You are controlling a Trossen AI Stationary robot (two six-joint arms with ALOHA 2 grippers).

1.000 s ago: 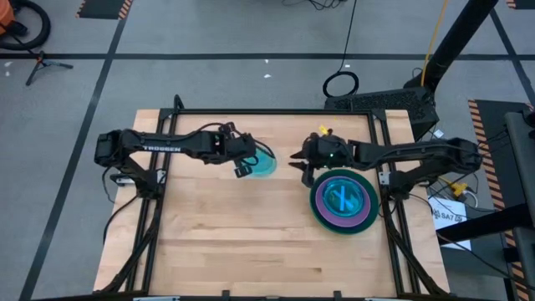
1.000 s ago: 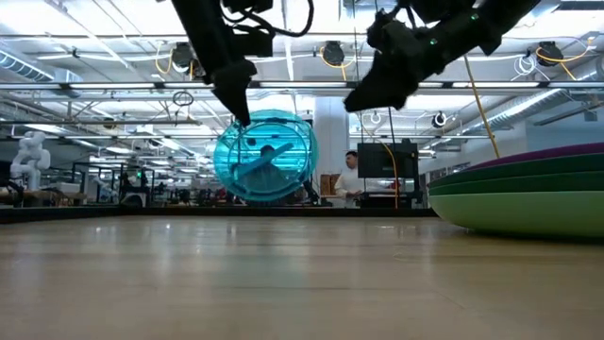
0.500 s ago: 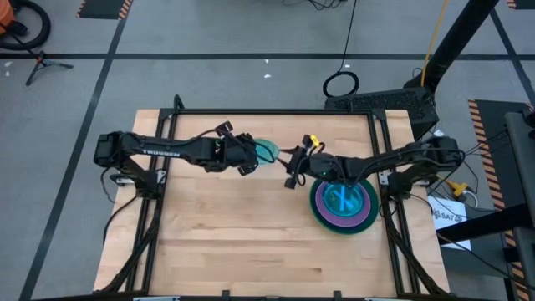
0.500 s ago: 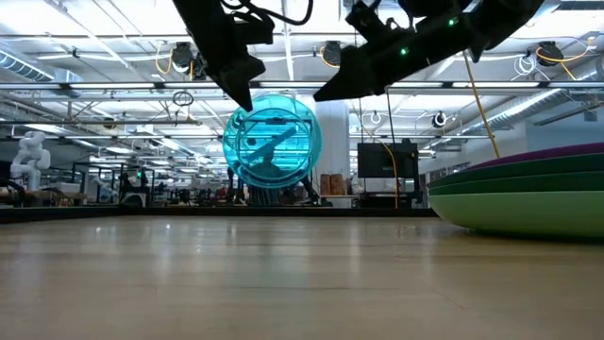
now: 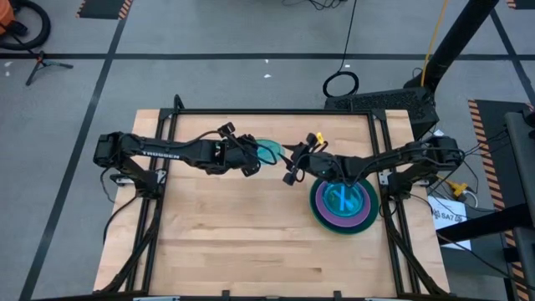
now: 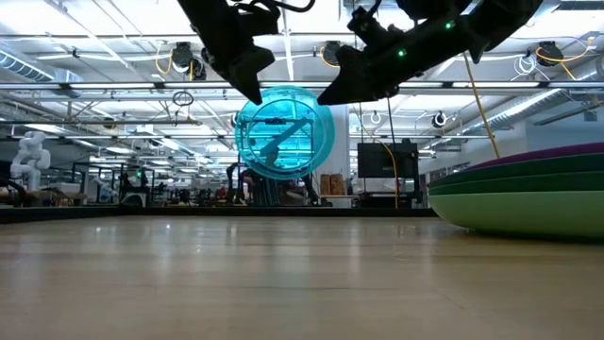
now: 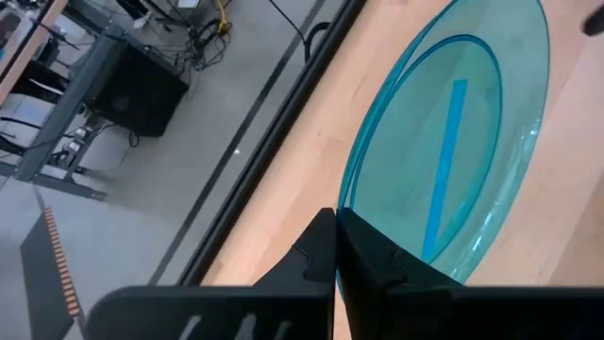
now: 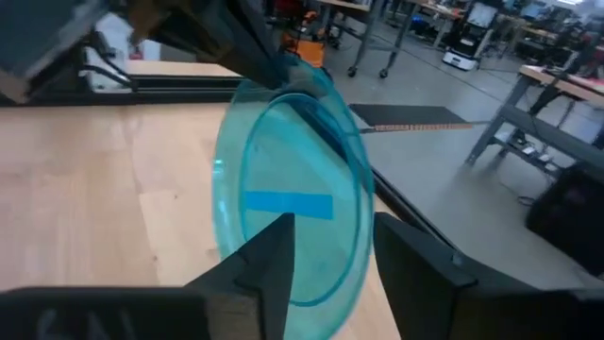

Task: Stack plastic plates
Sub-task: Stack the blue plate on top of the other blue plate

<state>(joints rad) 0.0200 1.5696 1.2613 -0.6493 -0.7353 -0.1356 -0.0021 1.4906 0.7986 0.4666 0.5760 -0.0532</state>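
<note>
Risk sits mid-frame above the bench (image 5: 251,242): left fingers (image 5: 251,166) pinch the cyan plate (image 6: 283,132) by its rim in the air, and the spread right fingers (image 5: 289,173), closing askew, could knock it loose before it reaches the stack (image 5: 343,202) at right.

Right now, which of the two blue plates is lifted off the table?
The blue plate pinched at its rim by the left tool, held on edge in the air. The other blue plate lies flat on top of the stack.

One camera looks straight down on the counter (image 5: 251,242); another sits level with it; both wrist cameras close on the cyan plate (image 8: 293,222).
</note>
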